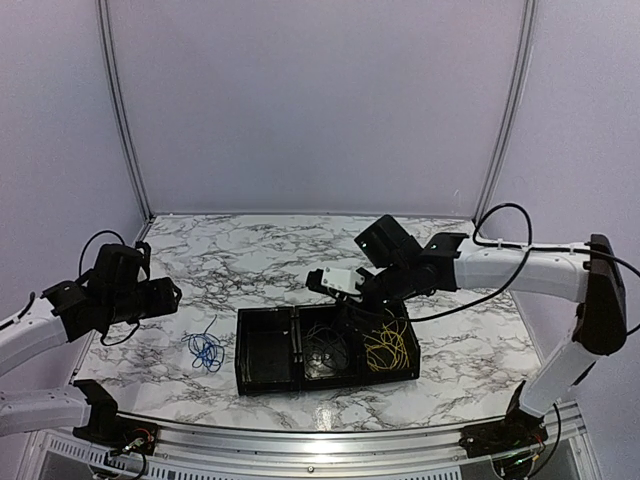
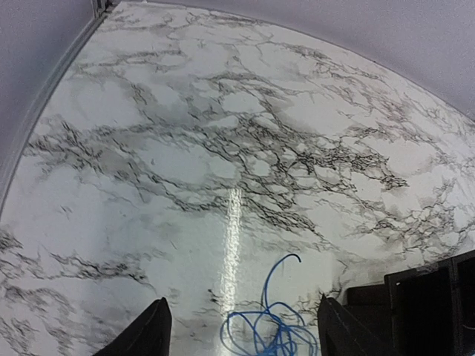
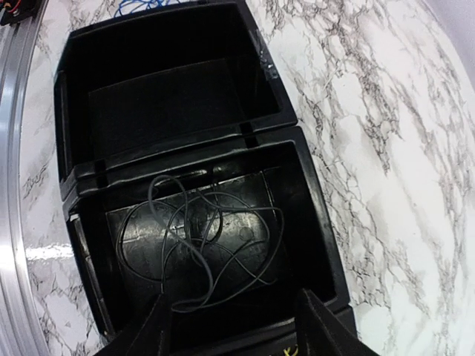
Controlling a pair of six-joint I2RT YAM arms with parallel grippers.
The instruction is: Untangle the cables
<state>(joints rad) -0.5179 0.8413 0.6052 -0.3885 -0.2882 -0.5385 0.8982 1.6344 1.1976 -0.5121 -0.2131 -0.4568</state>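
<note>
A blue cable coil [image 1: 206,349] lies on the marble table, left of a black three-compartment tray [image 1: 268,382]; it also shows in the left wrist view [image 2: 269,334]. A dark grey cable [image 1: 326,344] lies in the tray's middle compartment, seen close in the right wrist view [image 3: 197,245]. A yellow cable [image 1: 388,345] lies in the right compartment. My left gripper [image 2: 241,330] is open and empty, above the blue coil. My right gripper [image 3: 234,326] is open and empty, above the tray [image 3: 319,245] over the grey cable.
The tray's left compartment [image 3: 171,96] is empty. The marble table [image 1: 240,260] ends at a metal rail [image 1: 300,440] in front and purple walls behind and at the sides. Thick black arm cables [image 1: 500,215] loop over the right arm.
</note>
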